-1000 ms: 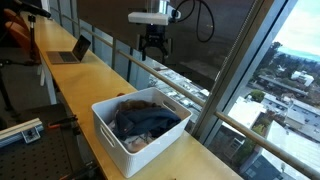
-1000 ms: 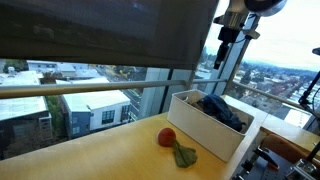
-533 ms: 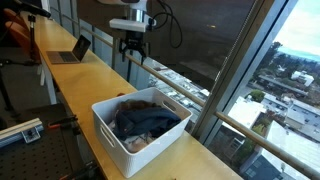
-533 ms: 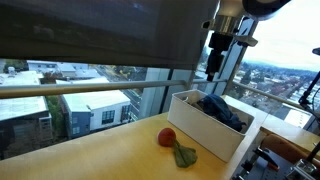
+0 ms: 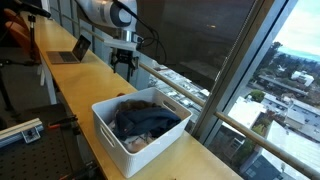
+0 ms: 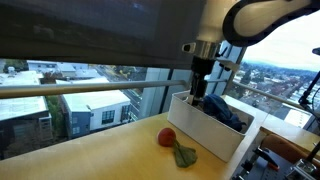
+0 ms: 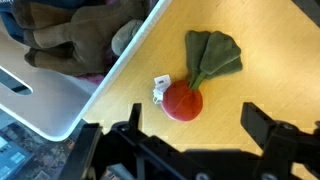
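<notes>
A red round toy with green cloth leaves (image 7: 182,100) and a small white tag lies on the wooden table, just outside a white bin (image 7: 40,100). It also shows in an exterior view (image 6: 167,137), to the left of the bin (image 6: 195,125). My gripper (image 7: 195,125) is open and empty, hovering above the toy, with the toy just ahead of the gap between the fingers. In both exterior views the gripper (image 5: 124,62) (image 6: 198,97) hangs above the table beside the bin's end. The bin (image 5: 105,125) holds dark clothes and a plush toy (image 7: 75,35).
An open laptop (image 5: 70,50) stands farther along the long wooden table (image 5: 70,85). A glass wall with a handrail (image 5: 200,100) runs right along the table's edge. A dark roller blind (image 6: 100,30) hangs above the window.
The gripper has moved away from above the bin, along the table, and come down lower, so it now hangs over the red toy. It stays open.
</notes>
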